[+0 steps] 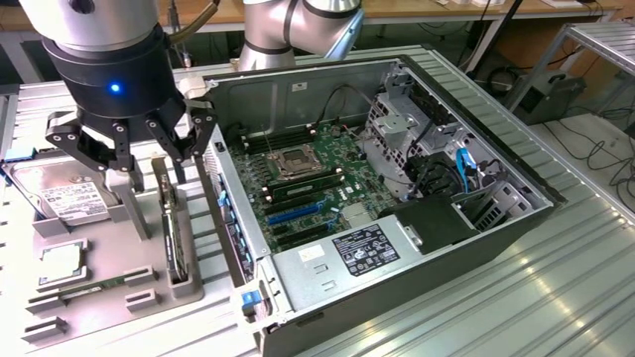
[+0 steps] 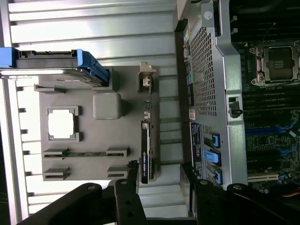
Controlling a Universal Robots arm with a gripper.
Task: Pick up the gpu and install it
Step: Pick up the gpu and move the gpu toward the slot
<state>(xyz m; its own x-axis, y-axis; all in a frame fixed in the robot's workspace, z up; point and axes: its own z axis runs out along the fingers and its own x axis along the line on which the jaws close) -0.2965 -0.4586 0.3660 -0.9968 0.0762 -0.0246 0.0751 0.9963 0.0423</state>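
gpu: its upper end is in view between the open fingers.
arm: cut by your exterior view's top edge.

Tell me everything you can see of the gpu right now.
The gpu is a thin dark card standing on edge in a slot of the grey tray, beside the open computer case. The open hand hangs over one end; whether it touches, I cannot tell.

Ribbed metal tabletop under the fingers; far beyond them wooden desks, a metal rack, floor cables
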